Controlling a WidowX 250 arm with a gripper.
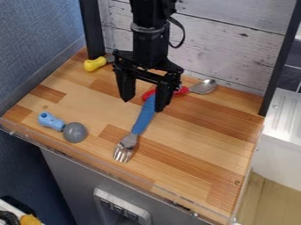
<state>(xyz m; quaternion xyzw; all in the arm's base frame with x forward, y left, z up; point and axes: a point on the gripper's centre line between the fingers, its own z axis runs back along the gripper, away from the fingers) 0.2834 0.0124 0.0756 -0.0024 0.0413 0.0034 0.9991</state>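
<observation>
Blue-handled fork (145,115) lies near the middle of the wooden surface (200,149), aslant, its tines toward the front edge and its handle toward the back edge. Left and right here are as the camera sees them. Behind the surface stands a wall of pale whitewashed boards (235,52), with a dark upright post (93,30) by the back left corner and another (281,57) by the back right corner. A blue panel (35,48) runs along the left edge. A clear strip (117,168) follows the front edge, above a grey cabinet front (67,176) with a pale switch panel (122,208). Beyond the right edge is a white ribbed unit (285,118).

The black arm (151,41) comes in from the top, its gripper (144,104) hanging over the back half of the surface. The two fingers stand wide apart, gripping nothing; the upper end of the fork's handle is beside the right-hand one, though whether they touch I cannot tell.

A red-handled spoon (203,87) lies near the back edge, bowl to the right, its handle running behind the gripper to the end of the fork's handle. Near the left corner of the front edge is a light blue piece with a rounded grey head (75,132). Smallest in view, a yellow-handled utensil (94,64) sits by the back left corner, its metal part partly hidden by the arm.
</observation>
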